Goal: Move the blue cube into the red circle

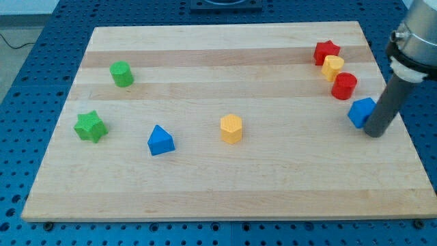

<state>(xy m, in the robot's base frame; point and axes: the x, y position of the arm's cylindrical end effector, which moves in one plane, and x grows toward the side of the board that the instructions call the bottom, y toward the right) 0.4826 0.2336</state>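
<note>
- Blue cube (pixel 361 112) sits near the wooden board's (pixel 225 184) right edge, just below the red cylinder (pixel 344 85).
- Our tip (pixel 375 132) touches its right side; we carry no jaws.

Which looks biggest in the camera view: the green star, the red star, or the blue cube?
1. green star, largest
2. blue cube and red star look about alike; the cube is partly behind my tip, and the red star sits farther back, so I won't rank them.
</note>
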